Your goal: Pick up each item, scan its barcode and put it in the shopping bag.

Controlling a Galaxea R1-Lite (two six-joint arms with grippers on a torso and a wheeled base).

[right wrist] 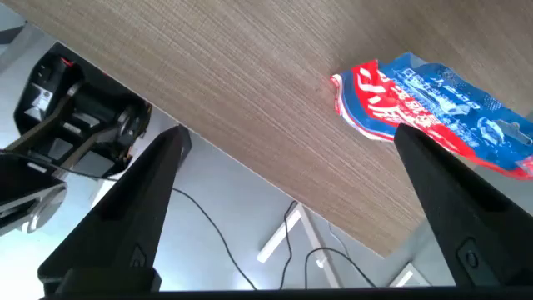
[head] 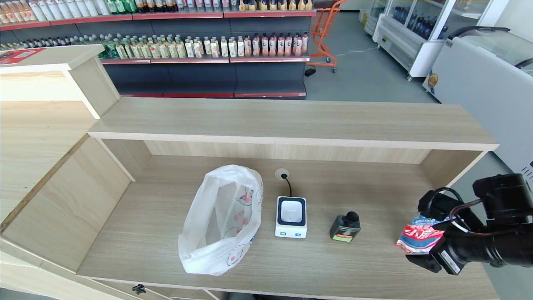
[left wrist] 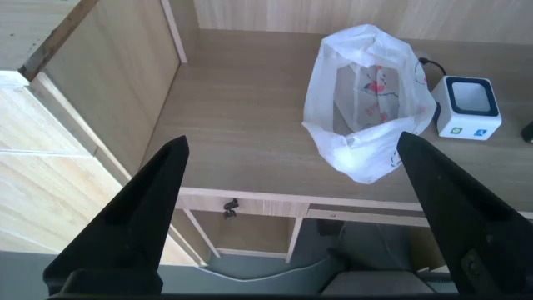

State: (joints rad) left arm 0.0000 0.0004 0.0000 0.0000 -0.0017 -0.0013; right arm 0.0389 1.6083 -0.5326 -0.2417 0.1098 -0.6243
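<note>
Wooden counter (head: pixel 145 233) is a recessed well: raised shelf (head: pixel 291 121) at the back, side walls left and right, open on the near edge. The white plastic shopping bag (head: pixel 222 221) lies left of centre with its mouth gaping. It's floppy film with nothing holding the mouth open, so drop items in from above and don't push. The barcode scanner (head: pixel 291 216) is just right of the bag, window facing up and cable running back. The red-and-blue snack packet (right wrist: pixel 441 100) is at the right end, about midway between back and near edge. It looks light and crinkly, probably slick and crushable. I'd pinch it across the flat body or a sealed end, gently. The right gripper (right wrist: pixel 291 137) hangs over it with jaws spread wide and nothing clamped. One finger overlaps the packet; I can't confirm contact. The small dark bottle (head: pixel 345 227) sits between scanner and packet; it's rigid and looks tippable, so carry the packet over it. The left gripper (left wrist: pixel 293 143) is wide open and empty off the near-left corner, well clear of the bag.
</note>
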